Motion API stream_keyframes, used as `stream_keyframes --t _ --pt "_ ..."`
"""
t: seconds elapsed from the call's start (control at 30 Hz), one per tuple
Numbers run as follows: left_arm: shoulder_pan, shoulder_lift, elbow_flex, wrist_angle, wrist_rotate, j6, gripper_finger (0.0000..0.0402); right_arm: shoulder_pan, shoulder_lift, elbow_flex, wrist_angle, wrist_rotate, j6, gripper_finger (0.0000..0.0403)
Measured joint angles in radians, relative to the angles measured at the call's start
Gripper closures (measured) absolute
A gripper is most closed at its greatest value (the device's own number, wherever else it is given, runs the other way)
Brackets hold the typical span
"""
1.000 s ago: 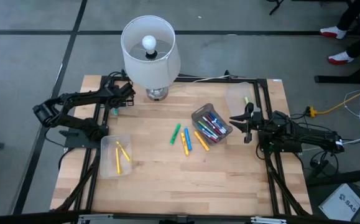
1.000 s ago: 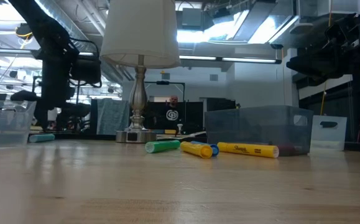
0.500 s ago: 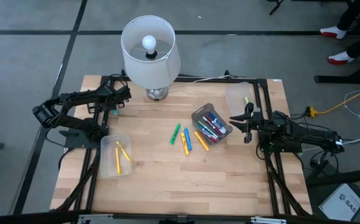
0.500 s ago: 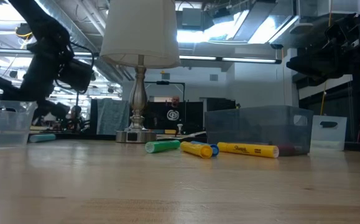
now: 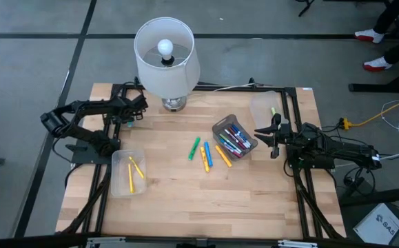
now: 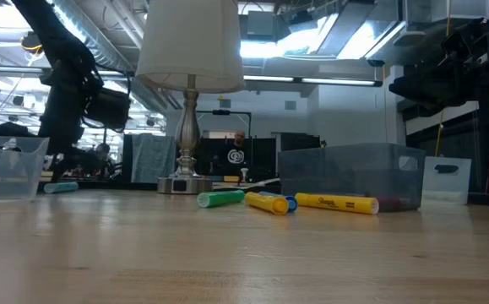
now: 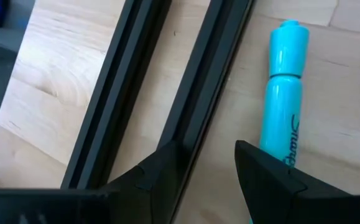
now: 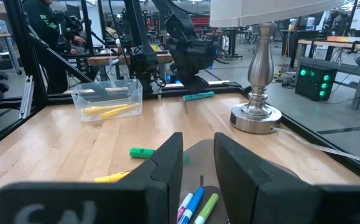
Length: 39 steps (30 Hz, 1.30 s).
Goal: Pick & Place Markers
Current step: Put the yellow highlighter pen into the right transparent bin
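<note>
Since a second ago my left gripper (image 5: 131, 114) shifts a little near the lamp (image 5: 166, 55) at the bench's (image 5: 185, 200) back-left corner; the right gripper (image 5: 269, 136) doesn't budge beside the marker bin (image 5: 235, 138). Left jaws are parted and empty, hovering over the teal marker (image 7: 284, 99). It lies just off 1 finger, long axis roughly along the jaws' reach, so I'd rotate first. Right jaws are slightly apart, holding nothing.

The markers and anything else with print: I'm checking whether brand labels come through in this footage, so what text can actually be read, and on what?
"Sharp", the cursive start of a brand name, cut off by the finger, on the turquoise marker.
"SA", cut off at the picture's edge, on the box on the floor.
Black print on the yellow marker: too small to read.
</note>
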Motion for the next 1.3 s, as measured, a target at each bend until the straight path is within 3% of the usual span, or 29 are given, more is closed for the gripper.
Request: stream_keyframes --t 0.37,0.53,0.77,1.0,1.3 --pt "-0.03 0.082 0.05 -0.013 -0.021 0.038 0.0244 0.0 0.0 0.0 0.0 0.0 0.0 0.0312" --pt "-0.05 0.11 0.078 0.078 0.044 0.058 0.0245 0.0 0.0 0.0 0.0 0.0 0.0 0.0312" --pt "-0.102 0.157 0.097 0.168 0.006 0.103 0.0245 0.0 0.0 0.0 0.0 0.0 0.0 0.0312" --pt "-0.129 0.153 0.123 0.178 0.016 0.093 0.0245 0.0 0.0 0.0 0.0 0.0 0.0 0.0312" --pt "-0.236 0.022 0.124 0.171 -0.07 -0.087 0.0245 0.0 0.0 0.0 0.0 0.0 0.0 0.0312"
